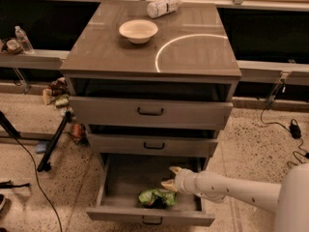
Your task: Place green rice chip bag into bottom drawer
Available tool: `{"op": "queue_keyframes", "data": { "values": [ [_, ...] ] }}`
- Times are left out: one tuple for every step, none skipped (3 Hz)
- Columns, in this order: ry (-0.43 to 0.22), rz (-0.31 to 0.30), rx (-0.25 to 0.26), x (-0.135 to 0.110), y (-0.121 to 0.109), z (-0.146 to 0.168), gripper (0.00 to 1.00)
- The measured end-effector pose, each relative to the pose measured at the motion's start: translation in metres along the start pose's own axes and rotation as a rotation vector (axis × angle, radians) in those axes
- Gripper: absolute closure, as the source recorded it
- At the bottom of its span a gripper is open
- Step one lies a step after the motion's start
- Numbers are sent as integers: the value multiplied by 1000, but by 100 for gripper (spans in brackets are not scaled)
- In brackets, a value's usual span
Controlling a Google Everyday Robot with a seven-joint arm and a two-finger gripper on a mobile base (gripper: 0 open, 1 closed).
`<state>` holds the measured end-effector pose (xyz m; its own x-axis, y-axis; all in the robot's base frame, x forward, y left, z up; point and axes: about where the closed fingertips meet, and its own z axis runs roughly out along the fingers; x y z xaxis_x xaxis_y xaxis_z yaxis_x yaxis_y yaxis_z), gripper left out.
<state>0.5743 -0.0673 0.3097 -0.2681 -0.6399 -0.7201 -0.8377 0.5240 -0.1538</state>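
The green rice chip bag (157,197) lies crumpled inside the bottom drawer (145,215), near its front wall. The drawer is pulled out, with a small dark handle on its front. My gripper (171,177) is at the end of the white arm that reaches in from the lower right. It is just above and to the right of the bag, over the drawer, with its two pale fingertips spread apart. It holds nothing and is clear of the bag.
The two upper drawers (149,111) are slightly ajar. A cream bowl (138,30) and a lying white plastic bottle (163,6) are on the cabinet top. A dark stand leg and cable (50,144) lie on the floor at left, with clutter near it.
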Motion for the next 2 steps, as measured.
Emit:
{"op": "queue_keyframes", "data": {
  "values": [
    [4,-141,-76,-16,-22,-87,88],
    [4,-144,-77,-16,-23,-88,80]
  ]
}}
